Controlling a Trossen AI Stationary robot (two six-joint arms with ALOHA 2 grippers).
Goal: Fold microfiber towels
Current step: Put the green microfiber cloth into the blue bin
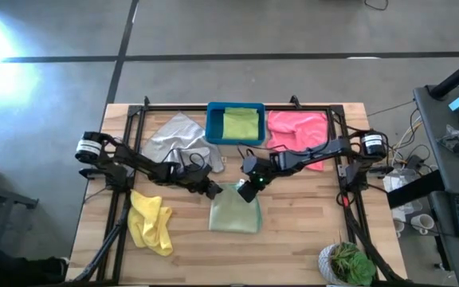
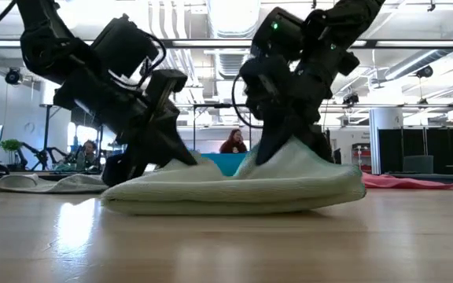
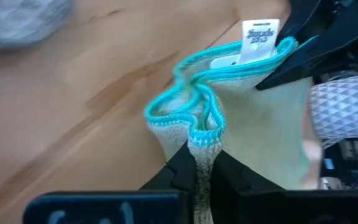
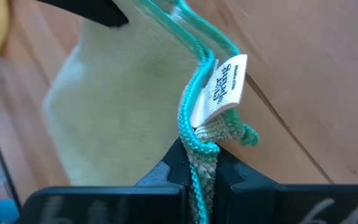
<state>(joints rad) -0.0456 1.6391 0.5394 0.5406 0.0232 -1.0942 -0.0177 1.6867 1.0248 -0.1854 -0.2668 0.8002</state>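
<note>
On a pale wooden bench [image 1: 293, 239] set on a grey concrete floor [image 1: 237, 32], the left gripper [image 1: 213, 191] and right gripper [image 1: 251, 185] each pinch a back corner of the pale sage green towel [image 1: 234, 214], folded near the bench's middle. The yellow towel [image 1: 151, 223] lies toward the left front corner. Along the back edge sit the light grey towel [image 1: 172, 137], the blue bin [image 1: 235, 107] holding the lime green towel [image 1: 240, 124], then the pink towel [image 1: 297, 126]; a potted plant [image 1: 347, 265] marks the right front corner, and seated people [image 2: 232, 143] show in the bright workshop behind.

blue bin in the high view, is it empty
No, the blue bin holds a lime green towel, folded flat inside it at the far edge of the table.
</note>
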